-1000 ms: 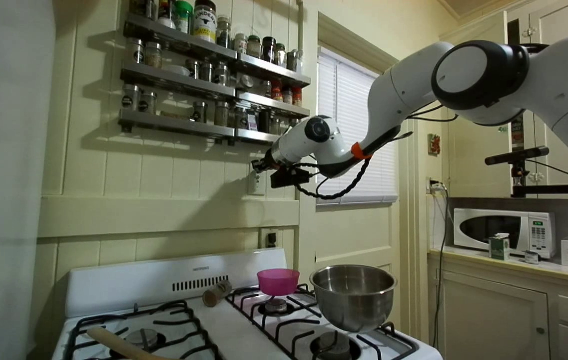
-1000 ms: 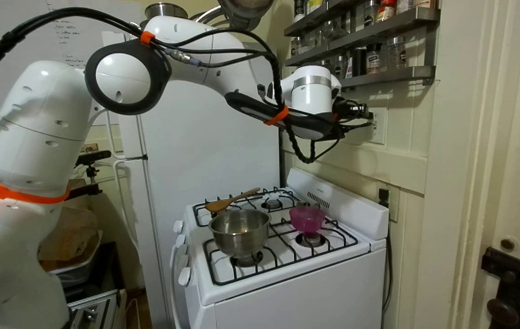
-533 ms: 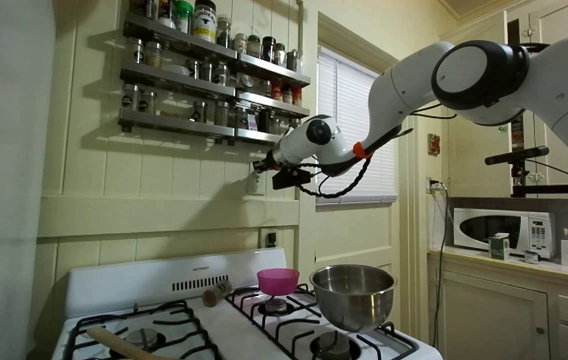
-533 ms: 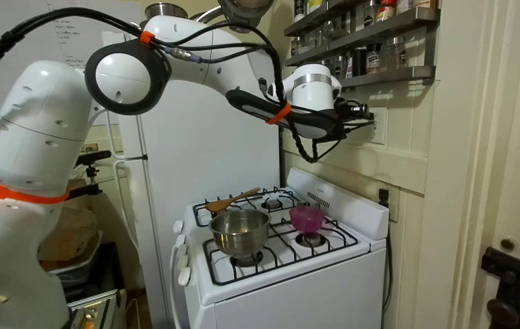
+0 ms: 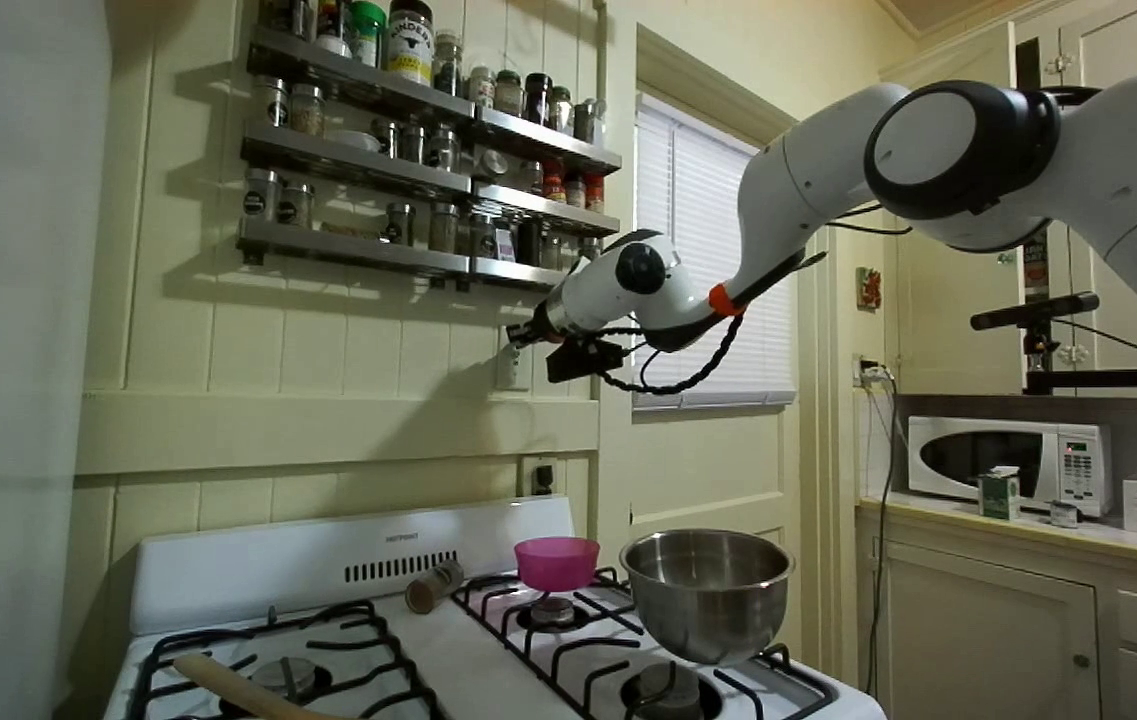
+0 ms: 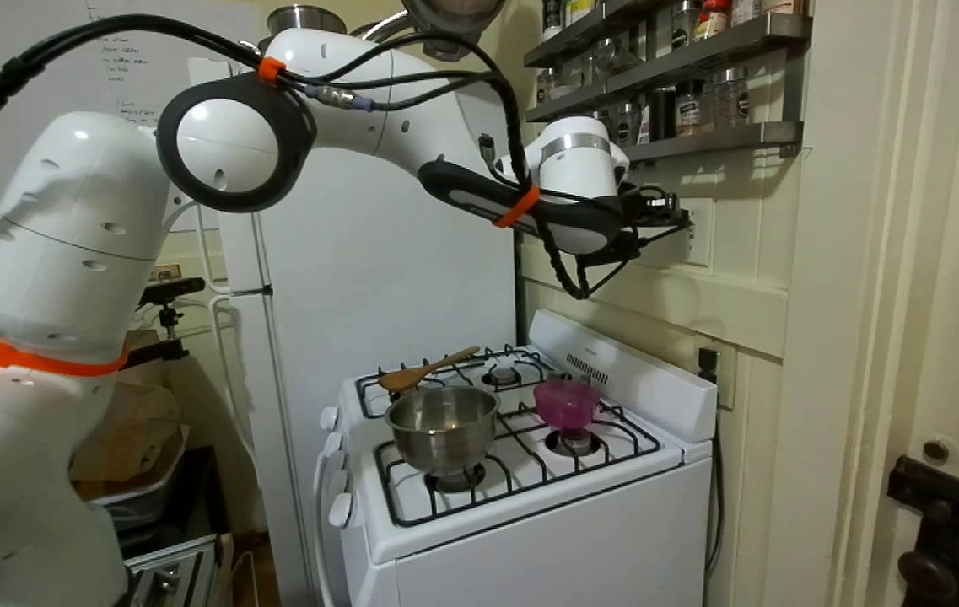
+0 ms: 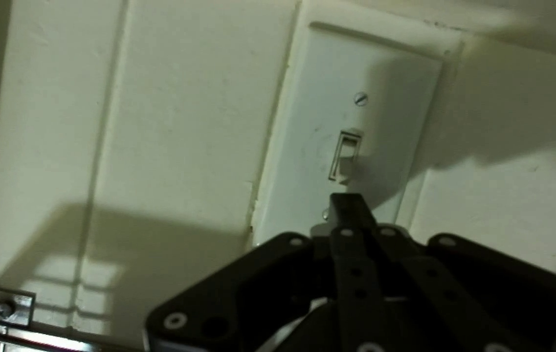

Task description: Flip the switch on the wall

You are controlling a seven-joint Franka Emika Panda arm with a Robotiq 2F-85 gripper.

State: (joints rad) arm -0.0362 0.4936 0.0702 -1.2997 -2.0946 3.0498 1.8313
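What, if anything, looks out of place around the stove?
A small cylindrical container lies on its side on the stovetop, in front of the backguard, as if tipped over or fallen; most spice jars stand upright on their shelves. No spill shows.

Switch (image 7: 317,122): smooth, plastic-looking, with a low sheen; the screw (image 7: 361,99) in it is slotted metal
Wall (image 7: 194,122): painted, mostly smooth, the paint rough and chipped along an edge beside the switch
Gripper (image 7: 352,201): matt, with shinier pin heads (image 7: 176,320)
Robot arm (image 6: 74,253): hard, smooth, glossy shell
Spice shelves (image 5: 358,243): metal, shiny along the front
Spice jars (image 6: 730,97): clear and glossy (glass or plastic, I cannot tell which)
Near bowl (image 5: 708,615): steel-like metal, satin with bright highlights
Far bowl (image 5: 556,568): translucent, plastic-looking, smooth
Spoon (image 6: 405,379): wood, matt
Stove (image 6: 546,531): smooth, glossy, like enamel
Fridge (image 6: 395,278): smooth, softly shiny
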